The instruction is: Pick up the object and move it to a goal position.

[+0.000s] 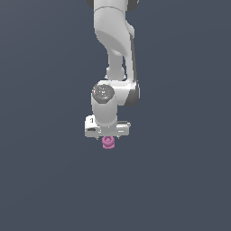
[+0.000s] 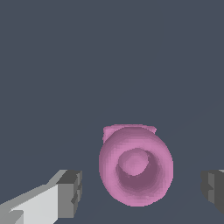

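Flat grey ground (image 1: pixel 45 180), knobbly ringed pink object (image 2: pixel 135 169)

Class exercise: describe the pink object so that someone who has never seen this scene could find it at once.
Find the big white robot arm hanging down over the plain dark grey ground. Directly below its gripper sits the pink object, between the open fingers. It is the only coloured thing: small, rounded, with ring-like lobes.
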Controlling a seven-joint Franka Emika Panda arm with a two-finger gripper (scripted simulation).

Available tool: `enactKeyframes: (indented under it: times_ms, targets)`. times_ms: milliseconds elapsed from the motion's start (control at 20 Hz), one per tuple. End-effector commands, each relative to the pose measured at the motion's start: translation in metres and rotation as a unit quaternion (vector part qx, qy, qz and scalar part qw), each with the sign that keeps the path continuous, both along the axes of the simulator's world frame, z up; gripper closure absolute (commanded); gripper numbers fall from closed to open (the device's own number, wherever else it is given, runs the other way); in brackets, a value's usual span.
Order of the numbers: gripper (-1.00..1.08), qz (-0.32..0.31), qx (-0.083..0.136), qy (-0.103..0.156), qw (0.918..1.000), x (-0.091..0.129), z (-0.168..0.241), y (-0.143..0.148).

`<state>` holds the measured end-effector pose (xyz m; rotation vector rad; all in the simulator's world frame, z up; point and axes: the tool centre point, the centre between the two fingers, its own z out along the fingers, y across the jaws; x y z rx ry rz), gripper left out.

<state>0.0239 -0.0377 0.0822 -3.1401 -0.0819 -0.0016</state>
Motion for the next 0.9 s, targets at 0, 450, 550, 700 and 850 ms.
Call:
enactKeyframes:
  times_ms: [0,450,550,700,850]
  targets:
    - [-0.92,0.000,0.000,0.001,1.0000,-0.001,-0.011,0.000]
    - [-0.92,0.001,0.000,0.001,1.0000,0.000,-0.043,-0.001]
    - [1.08,0.001,0.000,0.001,1.0000,0.000,-0.043,-0.001]
    - [1.08,0.001,0.000,0.001,1.0000,0.000,-0.043,-0.001]
    - [1.08,0.001,0.000,0.001,1.0000,0.000,-0.043,-0.001]
